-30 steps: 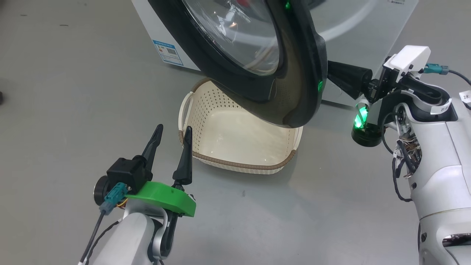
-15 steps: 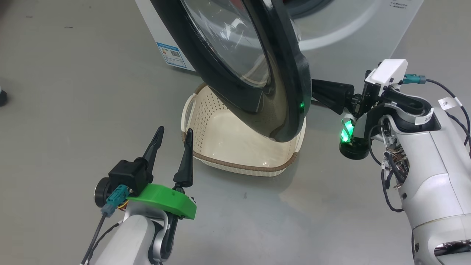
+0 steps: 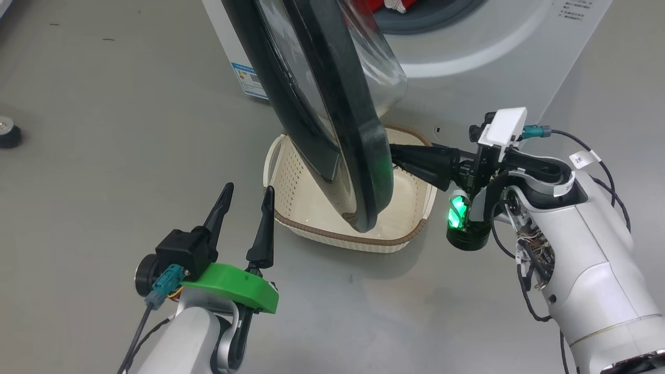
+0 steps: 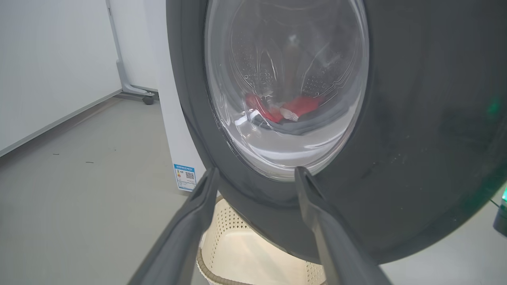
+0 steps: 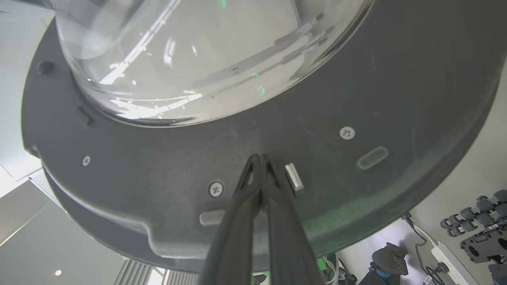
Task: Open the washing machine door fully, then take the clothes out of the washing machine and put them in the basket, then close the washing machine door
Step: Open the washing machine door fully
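Note:
The washing machine door (image 3: 358,156), round and glossy black, stands nearly edge-on over the cream basket (image 3: 405,236). My right gripper (image 3: 397,156) is shut, tips pressed against the door's inner face (image 5: 356,99) just below the clear glass bowl (image 5: 198,59); the right gripper (image 5: 259,156) holds nothing. The white washing machine (image 3: 493,57) is behind, with red clothes (image 3: 387,4) at its opening. My left gripper (image 3: 248,188) hovers open left of the basket. In the left wrist view the left gripper (image 4: 257,171) faces the door (image 4: 416,138), with the clothes (image 4: 301,106) visible through the glass and the basket (image 4: 245,257) below.
A blue label sticker (image 3: 248,80) marks the machine's left side. A small black round object (image 3: 8,135) sits on the grey floor at far left. A white wall panel with a wheeled foot (image 4: 134,89) stands beyond the machine. A power strip (image 5: 443,253) lies on the floor.
The door has swung further open, toward the left of the head view, with my shut right gripper following against its inner face. The camera shifted slightly. The left arm stayed put.

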Robot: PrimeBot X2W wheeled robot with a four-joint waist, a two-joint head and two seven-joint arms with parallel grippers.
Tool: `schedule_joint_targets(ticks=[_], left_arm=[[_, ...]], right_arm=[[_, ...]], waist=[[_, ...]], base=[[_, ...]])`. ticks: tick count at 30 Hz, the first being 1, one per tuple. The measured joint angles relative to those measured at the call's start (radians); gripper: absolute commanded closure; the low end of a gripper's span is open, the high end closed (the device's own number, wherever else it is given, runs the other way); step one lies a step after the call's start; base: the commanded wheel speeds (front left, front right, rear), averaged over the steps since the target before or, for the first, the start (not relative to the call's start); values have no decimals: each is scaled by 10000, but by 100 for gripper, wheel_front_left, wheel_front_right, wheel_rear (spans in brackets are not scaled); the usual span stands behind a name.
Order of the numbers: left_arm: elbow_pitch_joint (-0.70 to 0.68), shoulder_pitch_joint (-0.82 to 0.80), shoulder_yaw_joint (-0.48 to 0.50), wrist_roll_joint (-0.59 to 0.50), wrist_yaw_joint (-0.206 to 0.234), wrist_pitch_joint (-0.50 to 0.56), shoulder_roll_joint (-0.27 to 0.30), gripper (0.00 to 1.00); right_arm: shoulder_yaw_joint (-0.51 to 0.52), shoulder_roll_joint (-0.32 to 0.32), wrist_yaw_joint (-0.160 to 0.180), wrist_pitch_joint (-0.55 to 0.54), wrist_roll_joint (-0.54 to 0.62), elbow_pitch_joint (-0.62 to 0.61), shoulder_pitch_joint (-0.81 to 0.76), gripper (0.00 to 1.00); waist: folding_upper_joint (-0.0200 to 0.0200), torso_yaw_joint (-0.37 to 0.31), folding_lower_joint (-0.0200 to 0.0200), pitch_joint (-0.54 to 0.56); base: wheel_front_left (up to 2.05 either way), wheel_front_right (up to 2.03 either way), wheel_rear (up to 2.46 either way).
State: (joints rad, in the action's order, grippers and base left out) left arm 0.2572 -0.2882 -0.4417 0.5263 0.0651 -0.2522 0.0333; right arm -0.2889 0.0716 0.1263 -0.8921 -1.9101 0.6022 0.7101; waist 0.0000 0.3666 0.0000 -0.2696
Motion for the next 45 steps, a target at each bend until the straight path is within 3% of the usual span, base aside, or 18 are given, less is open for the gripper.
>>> schedule_joint_targets(ticks=[18,33,38,45], left_arm=[[33,186,-123,2,-10,0,2,0],[238,407,301,-92,-8,2,4,0],[295,522,602,-267,-8,2,8,0],[412,722,918,-395,-8,0,155,0]], right_arm=[[-1871,0,2,594,-1210,-832,-438,100],[-2067,-27,-23,1572,-972,-1001,-637,100],[-2071,121,-639,2107,-222,-1145,-659,100],[-2213,1402,-1939,3490,1845,-1363,-1014,100]], waist=[[0,136,0,221],[0,-41,0,628],[0,-327,0,885],[0,-793,0,1360]], base=[[0,0,0],[0,0,0],[0,0,0],[0,0,0]])
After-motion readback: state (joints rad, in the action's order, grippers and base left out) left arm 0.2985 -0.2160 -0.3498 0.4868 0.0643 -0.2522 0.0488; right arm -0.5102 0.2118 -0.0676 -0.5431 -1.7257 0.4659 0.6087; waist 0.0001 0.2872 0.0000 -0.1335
